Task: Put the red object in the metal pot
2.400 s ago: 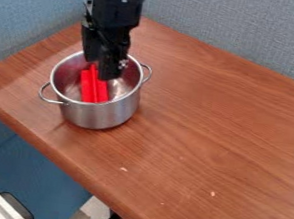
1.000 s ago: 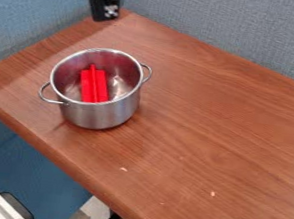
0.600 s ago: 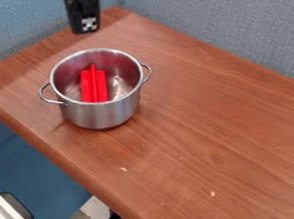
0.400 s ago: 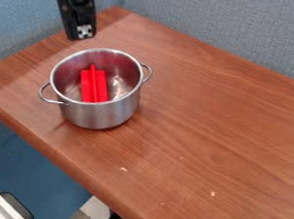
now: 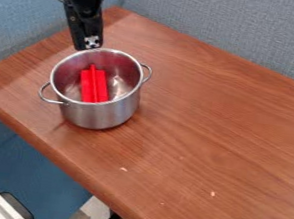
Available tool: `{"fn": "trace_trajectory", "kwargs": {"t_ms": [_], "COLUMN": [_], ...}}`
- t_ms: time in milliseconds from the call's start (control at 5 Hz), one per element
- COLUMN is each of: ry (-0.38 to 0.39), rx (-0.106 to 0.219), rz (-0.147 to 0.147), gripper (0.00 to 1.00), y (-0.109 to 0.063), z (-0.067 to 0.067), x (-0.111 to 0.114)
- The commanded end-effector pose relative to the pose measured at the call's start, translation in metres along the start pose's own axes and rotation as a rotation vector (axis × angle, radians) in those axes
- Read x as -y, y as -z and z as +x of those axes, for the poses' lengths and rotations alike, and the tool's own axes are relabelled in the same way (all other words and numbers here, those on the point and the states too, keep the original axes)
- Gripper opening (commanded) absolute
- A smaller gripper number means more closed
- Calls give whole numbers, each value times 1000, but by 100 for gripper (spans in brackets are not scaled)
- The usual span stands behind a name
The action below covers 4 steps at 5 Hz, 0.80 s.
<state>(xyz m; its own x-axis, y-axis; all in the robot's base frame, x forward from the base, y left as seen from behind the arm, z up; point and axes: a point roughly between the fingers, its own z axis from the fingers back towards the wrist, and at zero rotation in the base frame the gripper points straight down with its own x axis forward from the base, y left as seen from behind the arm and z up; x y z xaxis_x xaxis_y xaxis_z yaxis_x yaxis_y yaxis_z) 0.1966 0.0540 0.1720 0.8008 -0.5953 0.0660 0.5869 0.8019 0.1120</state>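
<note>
The red object (image 5: 97,84) lies inside the metal pot (image 5: 95,110), leaning against its inner wall. This small shiny pot stands on the left part of the wooden table, with one loop handle toward the left front. My gripper (image 5: 86,42) hangs just above and behind the pot's back left rim, apart from both the pot and the red object. Its dark fingers point down and are shut, with nothing between them.
The wooden table (image 5: 200,138) stretches to the right and front of the pot. A blue-grey wall (image 5: 228,21) runs close behind it. The table's left front edge (image 5: 26,132) drops off to the floor.
The gripper left the pot, with the red object staying inside, rose to the upper left, and has now come back down and right toward the pot's back rim.
</note>
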Motion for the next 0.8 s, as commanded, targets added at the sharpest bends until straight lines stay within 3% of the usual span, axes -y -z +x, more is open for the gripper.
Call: {"fn": "trace_trajectory", "kwargs": {"t_ms": [0,200,400,600], "ry": [16,2,56,122], "rx": [11,35,40,43], "rz": [-13,-9,-17,-32], "gripper": [0,0,0,0], "y": [6,2,3,6], "z": [1,6,4,11], "x": [9,13,11,-1]}}
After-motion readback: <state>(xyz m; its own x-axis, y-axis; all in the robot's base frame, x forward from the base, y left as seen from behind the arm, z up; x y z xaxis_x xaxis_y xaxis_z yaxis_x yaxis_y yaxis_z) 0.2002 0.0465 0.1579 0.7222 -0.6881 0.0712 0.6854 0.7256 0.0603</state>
